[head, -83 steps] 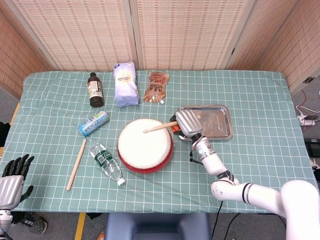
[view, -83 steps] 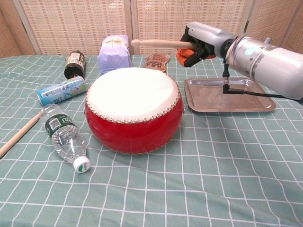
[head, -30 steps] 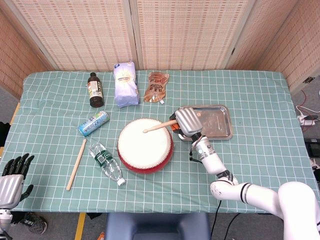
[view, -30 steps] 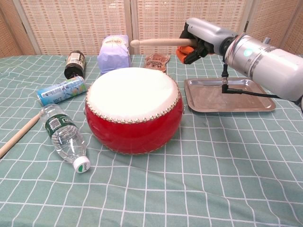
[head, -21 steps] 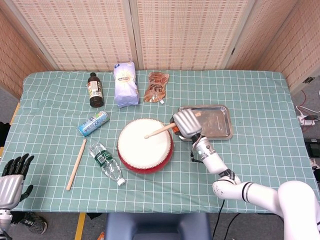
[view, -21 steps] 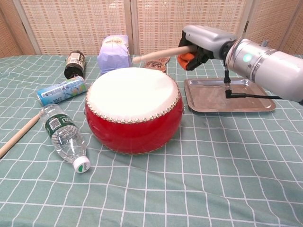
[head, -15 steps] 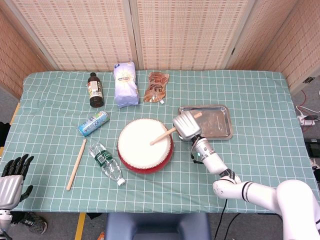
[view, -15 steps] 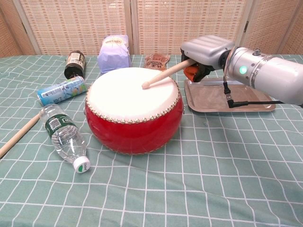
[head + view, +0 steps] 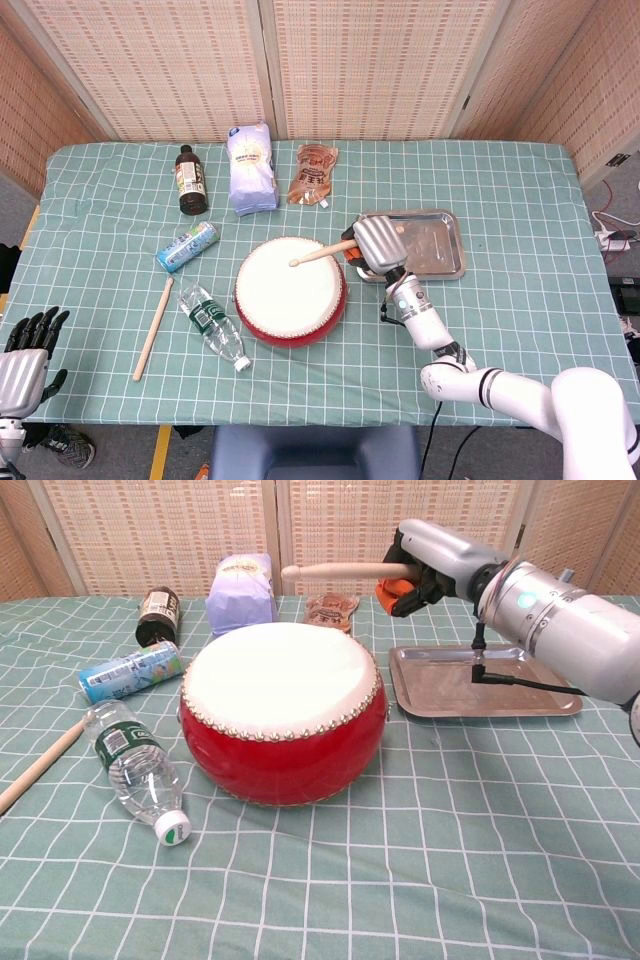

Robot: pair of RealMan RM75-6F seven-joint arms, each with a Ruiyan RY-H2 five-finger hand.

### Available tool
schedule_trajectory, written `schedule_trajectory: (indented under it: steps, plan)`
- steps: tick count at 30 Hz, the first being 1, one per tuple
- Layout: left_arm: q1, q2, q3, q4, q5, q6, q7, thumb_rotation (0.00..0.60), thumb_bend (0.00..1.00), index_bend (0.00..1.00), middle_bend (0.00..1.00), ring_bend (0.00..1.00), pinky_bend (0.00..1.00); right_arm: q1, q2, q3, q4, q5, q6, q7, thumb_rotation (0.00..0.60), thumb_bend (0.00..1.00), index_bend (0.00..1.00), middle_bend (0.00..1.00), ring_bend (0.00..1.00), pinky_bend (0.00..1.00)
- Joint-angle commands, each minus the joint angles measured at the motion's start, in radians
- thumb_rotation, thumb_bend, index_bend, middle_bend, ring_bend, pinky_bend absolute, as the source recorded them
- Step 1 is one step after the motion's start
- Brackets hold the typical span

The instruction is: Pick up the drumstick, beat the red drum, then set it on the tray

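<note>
Wooden drumstick (image 9: pixel 335 571) juts left from the right hand (image 9: pixel 425 568) gripping it, apparently clear above the red drum (image 9: pixel 283 713).

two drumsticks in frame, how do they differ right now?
The held drumstick is gripped by the right hand, raised roughly level above the red drum. The spare drumstick lies flat on the tablecloth, left of the water bottle, untouched. Both are plain light wood.
</note>
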Motion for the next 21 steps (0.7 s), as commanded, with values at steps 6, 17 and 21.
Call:
schedule_trajectory:
  steps: [6,17,21]
  plan:
    - [0.001,0.002,0.0,0.002,-0.004,-0.001,-0.002,0.6,0.27,0.0,0.0,0.0,0.02,0.022,0.002,-0.063,0.049,-0.054,-0.044,-0.294,0.6,1.0,1.0,1.0,1.0,1.0]
    - [0.002,-0.003,0.0,0.013,-0.007,-0.004,-0.012,0.6,0.27,0.0,0.0,0.0,0.02,0.013,-0.02,-0.023,0.025,-0.022,-0.013,-0.293,0.6,1.0,1.0,1.0,1.0,1.0]
    - [0.001,-0.003,0.0,0.013,-0.004,-0.003,-0.012,0.6,0.27,0.0,0.0,0.0,0.02,-0.009,-0.004,0.016,-0.002,-0.001,-0.013,-0.16,0.6,1.0,1.0,1.0,1.0,1.0]
